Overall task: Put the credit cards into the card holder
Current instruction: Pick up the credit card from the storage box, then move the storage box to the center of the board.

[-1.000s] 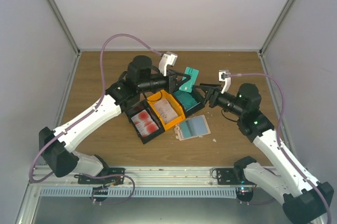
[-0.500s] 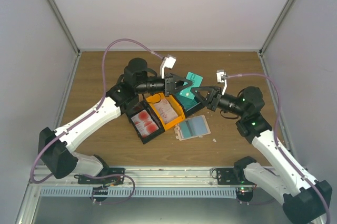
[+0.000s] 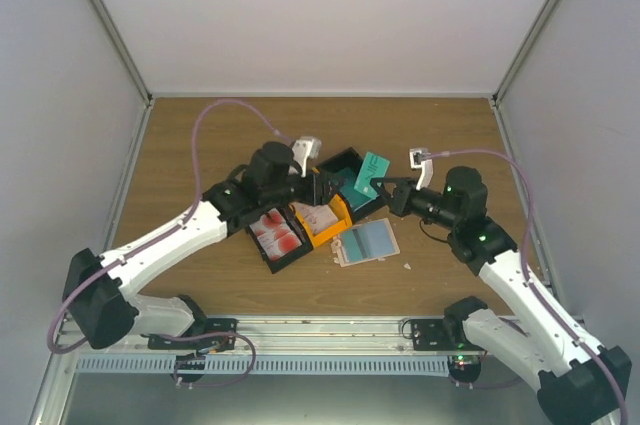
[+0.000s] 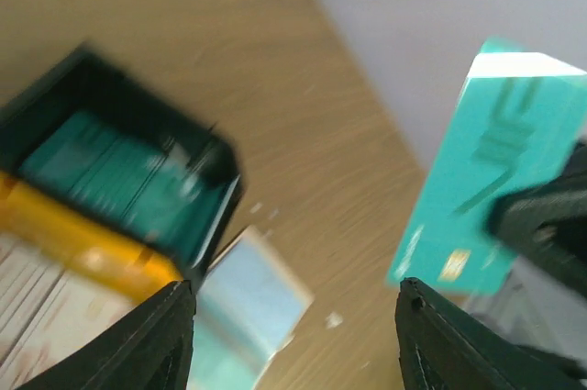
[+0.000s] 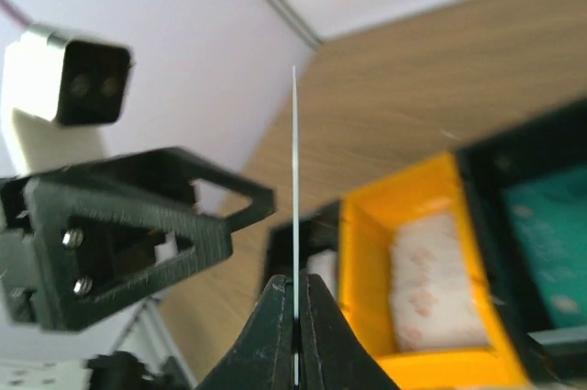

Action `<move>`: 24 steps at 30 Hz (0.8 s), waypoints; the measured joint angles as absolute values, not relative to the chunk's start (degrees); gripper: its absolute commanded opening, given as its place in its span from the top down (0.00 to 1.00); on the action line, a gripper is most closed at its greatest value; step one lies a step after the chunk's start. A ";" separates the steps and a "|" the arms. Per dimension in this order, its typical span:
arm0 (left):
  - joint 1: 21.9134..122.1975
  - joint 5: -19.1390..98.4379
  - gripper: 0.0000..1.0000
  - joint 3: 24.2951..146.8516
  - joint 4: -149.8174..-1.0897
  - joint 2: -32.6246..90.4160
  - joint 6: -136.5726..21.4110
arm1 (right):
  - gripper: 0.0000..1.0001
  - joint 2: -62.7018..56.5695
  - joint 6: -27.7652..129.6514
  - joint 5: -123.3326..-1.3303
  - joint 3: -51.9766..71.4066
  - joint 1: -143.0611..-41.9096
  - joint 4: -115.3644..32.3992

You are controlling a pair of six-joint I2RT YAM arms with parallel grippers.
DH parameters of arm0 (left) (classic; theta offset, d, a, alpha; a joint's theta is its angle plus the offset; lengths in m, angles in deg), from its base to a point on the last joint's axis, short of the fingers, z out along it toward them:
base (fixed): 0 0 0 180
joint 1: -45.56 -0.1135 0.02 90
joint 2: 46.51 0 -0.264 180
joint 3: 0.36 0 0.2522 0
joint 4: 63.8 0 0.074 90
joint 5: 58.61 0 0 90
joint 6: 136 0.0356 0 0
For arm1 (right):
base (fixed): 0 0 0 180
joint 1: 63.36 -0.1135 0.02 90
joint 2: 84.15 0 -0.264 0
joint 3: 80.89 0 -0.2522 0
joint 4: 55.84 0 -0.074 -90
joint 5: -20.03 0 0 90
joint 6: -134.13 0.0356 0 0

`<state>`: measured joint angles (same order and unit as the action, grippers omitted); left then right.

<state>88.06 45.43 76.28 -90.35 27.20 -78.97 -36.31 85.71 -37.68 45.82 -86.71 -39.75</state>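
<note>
Just left of the left fingers [image 3: 318,188] and nearer the arm bases, a black tray [image 3: 256,240] holds white cards with red blotches [image 3: 280,233]. It is joined to an orange tray [image 3: 342,211] of pale pinkish cards [image 3: 318,217], which lies under those fingers. The left fingers are released, spread apart with nothing between them, above the trays.

Beyond them and slightly right, a second black tray [image 3: 338,157] carries a stack of teal-green cards [image 3: 351,188].

Between the two sets of fingers, one teal-green card [image 3: 372,173] is up in the air and tilted. The right fingers [image 3: 386,192] are clenched on its lower part. From the right wrist it shows only as a thin edge-on line rising out of the closed tips. The left wrist view shows dark slanted strokes of lettering and a small gold chip on its face, all too blurred to read. Part of its right edge is hidden behind the right fingers.

Nearer the bases than the right fingers and a little to their left, the card holder [image 3: 366,242] lies opened flat on the counter [image 3: 200,145]. Its pale blue-grey pockets face up, just beside the trays. A small white scrap [image 3: 407,265] lies near its right edge.
</note>
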 measured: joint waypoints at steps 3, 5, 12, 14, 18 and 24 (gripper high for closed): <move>90.99 39.57 0.51 72.98 -94.59 28.75 -79.17 | 0.99 -36.09 82.63 -42.99 46.39 -86.71 -31.62; 93.85 36.91 0.56 71.27 -97.26 31.16 -80.00 | 1.00 -35.99 81.08 -46.55 47.39 -86.71 -26.64; 101.37 32.51 0.59 68.56 -103.53 40.38 -84.72 | 1.00 -36.27 79.13 -53.55 50.15 -86.69 -16.41; 102.26 31.79 0.55 68.56 -105.04 42.39 -86.60 | 1.00 -36.27 78.85 -54.73 50.21 -86.71 -15.45; 102.50 29.91 0.50 68.56 -107.23 44.67 -89.25 | 1.00 -36.20 78.43 -56.06 50.21 -86.71 -14.46; 101.26 28.62 0.50 68.74 -107.40 47.31 -90.36 | 0.99 -35.53 77.78 -56.39 50.24 -86.71 -13.35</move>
<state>101.26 28.62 68.74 -107.40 47.31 -90.36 -35.53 77.78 -56.39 50.24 -86.71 -13.35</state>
